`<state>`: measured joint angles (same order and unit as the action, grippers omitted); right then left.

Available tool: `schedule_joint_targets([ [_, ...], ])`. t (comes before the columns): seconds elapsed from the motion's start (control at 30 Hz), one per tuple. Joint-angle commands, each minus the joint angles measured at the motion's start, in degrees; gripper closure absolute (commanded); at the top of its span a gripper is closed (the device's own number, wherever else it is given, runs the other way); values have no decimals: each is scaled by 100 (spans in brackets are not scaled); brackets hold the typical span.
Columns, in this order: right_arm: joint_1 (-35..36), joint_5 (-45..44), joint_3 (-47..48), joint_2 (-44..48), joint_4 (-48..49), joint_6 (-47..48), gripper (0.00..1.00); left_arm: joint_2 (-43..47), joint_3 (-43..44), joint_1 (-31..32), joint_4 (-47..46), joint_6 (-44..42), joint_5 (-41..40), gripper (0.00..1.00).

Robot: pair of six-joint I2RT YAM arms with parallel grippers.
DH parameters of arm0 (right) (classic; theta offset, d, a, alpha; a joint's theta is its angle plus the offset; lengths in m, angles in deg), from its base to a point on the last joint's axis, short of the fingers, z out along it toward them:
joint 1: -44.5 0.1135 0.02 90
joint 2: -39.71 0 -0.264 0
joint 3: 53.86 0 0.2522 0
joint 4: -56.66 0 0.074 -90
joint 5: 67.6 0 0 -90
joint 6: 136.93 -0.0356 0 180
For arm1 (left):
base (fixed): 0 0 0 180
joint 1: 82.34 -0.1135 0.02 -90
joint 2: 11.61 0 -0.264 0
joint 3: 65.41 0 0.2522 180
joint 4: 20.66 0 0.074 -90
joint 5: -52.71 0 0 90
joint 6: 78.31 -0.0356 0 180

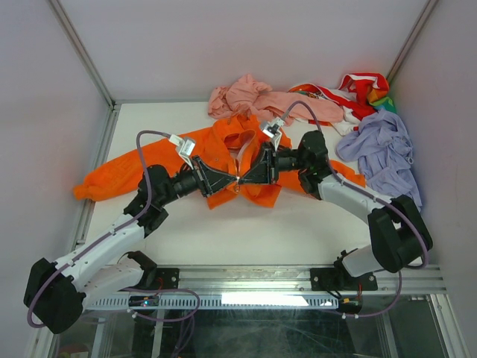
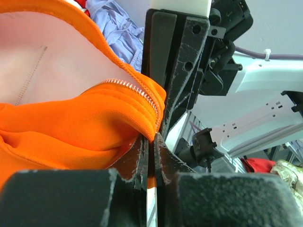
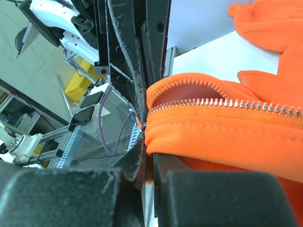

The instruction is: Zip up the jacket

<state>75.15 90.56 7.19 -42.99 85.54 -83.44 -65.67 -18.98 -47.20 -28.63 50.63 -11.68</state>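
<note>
The orange jacket point(image 1: 141, 168) lies spread across the middle of the table, front open and pale lining showing. My left gripper point(image 1: 232, 181) and my right gripper point(image 1: 244, 179) meet tip to tip at the jacket's lower front hem. In the left wrist view the left gripper point(image 2: 151, 142) is shut on a fold of orange hem point(image 2: 94, 123) beside the silver zipper teeth point(image 2: 137, 92). In the right wrist view the right gripper point(image 3: 147, 142) is shut on the other hem edge point(image 3: 213, 132) just below its zipper teeth point(image 3: 227, 103).
A pale pink garment point(image 1: 250, 95) lies at the back of the table. A lilac garment point(image 1: 384, 153) and a red and white garment point(image 1: 350, 93) lie at the back right. White walls enclose the table on three sides.
</note>
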Motion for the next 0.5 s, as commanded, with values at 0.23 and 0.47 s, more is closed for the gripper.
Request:
schedule_joint_targets([
  [0.23, -221, -118, 676, -200, 1048, -482, 100, 227, 447, 29, 980, -477, 832, 100],
  [0.47, -227, -266, 794, -304, 1228, -619, 100, -12, 586, 28, 1303, -556, 1167, 100],
])
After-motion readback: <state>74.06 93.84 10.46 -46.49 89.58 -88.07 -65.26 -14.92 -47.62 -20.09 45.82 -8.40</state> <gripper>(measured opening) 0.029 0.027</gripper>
